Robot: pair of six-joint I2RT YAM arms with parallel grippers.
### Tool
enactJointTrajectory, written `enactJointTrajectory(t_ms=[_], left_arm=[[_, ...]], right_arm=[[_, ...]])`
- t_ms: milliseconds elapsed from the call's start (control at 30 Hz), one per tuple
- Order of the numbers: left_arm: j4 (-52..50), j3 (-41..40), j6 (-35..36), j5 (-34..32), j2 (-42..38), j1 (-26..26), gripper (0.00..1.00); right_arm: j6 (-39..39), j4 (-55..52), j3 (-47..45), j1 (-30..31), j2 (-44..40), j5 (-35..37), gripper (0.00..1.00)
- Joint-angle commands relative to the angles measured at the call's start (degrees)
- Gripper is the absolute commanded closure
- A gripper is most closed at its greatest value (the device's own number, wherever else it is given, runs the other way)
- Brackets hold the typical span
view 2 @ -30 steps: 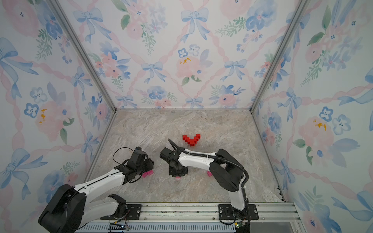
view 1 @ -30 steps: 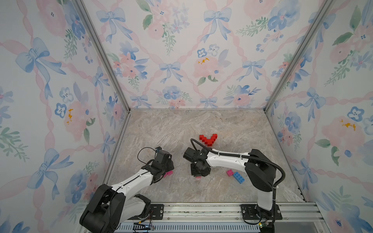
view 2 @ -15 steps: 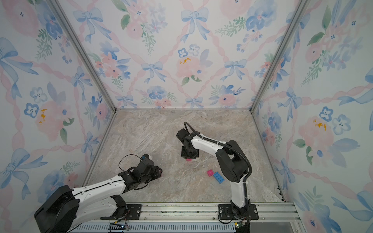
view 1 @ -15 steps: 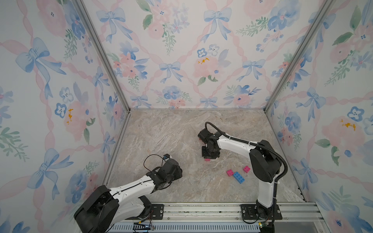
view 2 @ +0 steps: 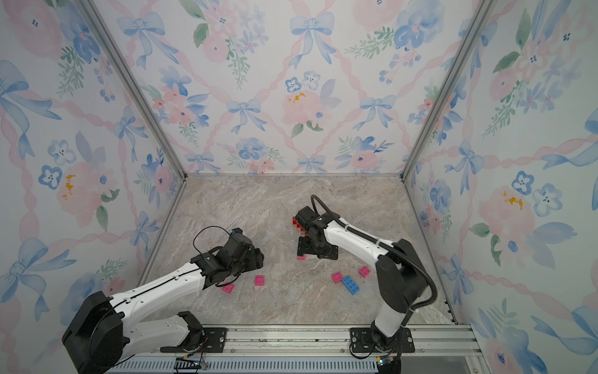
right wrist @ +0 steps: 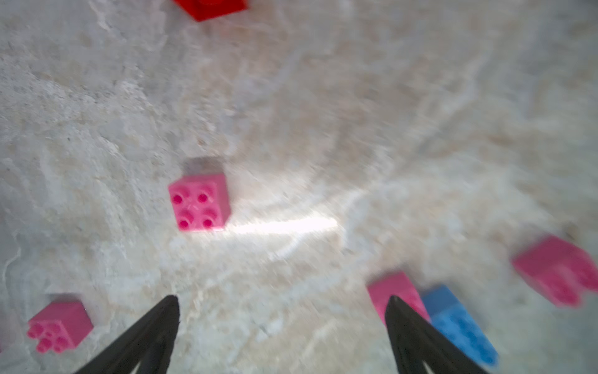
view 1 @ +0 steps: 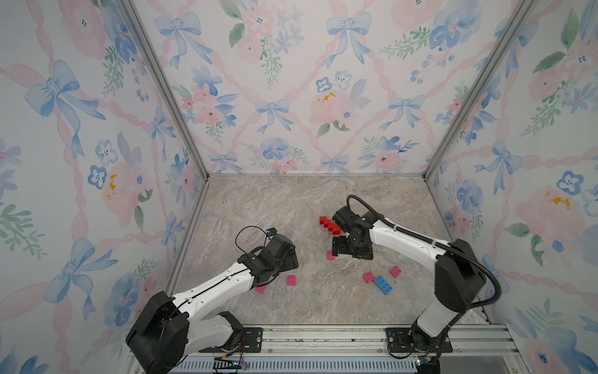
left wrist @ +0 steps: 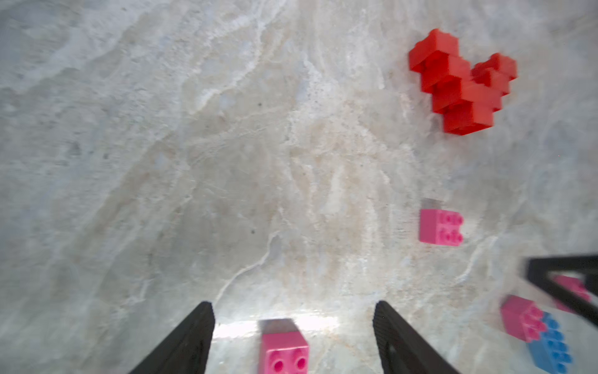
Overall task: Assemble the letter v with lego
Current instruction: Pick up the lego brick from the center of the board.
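A marbled beige worktop (view 1: 259, 207) floors a booth walled on three sides with bow-and-flower wallpaper (view 1: 291, 81); a metal rail (view 1: 323, 336) runs along the near edge; the red lego V (left wrist: 459, 84) lies near the worktop's middle, just beside the right arm's wrist; pink bricks (view 1: 395, 271) and a blue brick (view 1: 382, 285) lie scattered nearer the rail; the left end effector (left wrist: 293, 304) is released, nothing between its fingers; the right end effector (right wrist: 281, 301) is spread wide, holding nothing.
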Motion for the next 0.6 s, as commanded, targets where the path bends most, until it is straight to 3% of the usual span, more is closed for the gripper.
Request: enactJointTrajectory(t_ms=[0, 200, 367, 567], left_arm=[[-10.53, -0.7, 4.96, -3.38, -0.32, 1.14, 0.19], [-10.61, -4.54, 3.84, -3.68, -0.4, 2.86, 0.19], [-9.83, -5.86, 3.85, -1.98, -0.67, 3.58, 0.2], [-8.75, -6.99, 2.45, -1.81, -0.11, 3.56, 0.23]], right_arm=[[5.58, -12.32, -6.28, -2.6, -9.19, 3.02, 0.05], [10.64, -8.95, -20.64, -10.69, -22.83, -1.25, 0.14], [16.07, -1.04, -27.56, -16.4, -28.0, -4.91, 0.01], [19.5, 5.91, -32.77, -21.44, -29.81, -6.45, 0.01]])
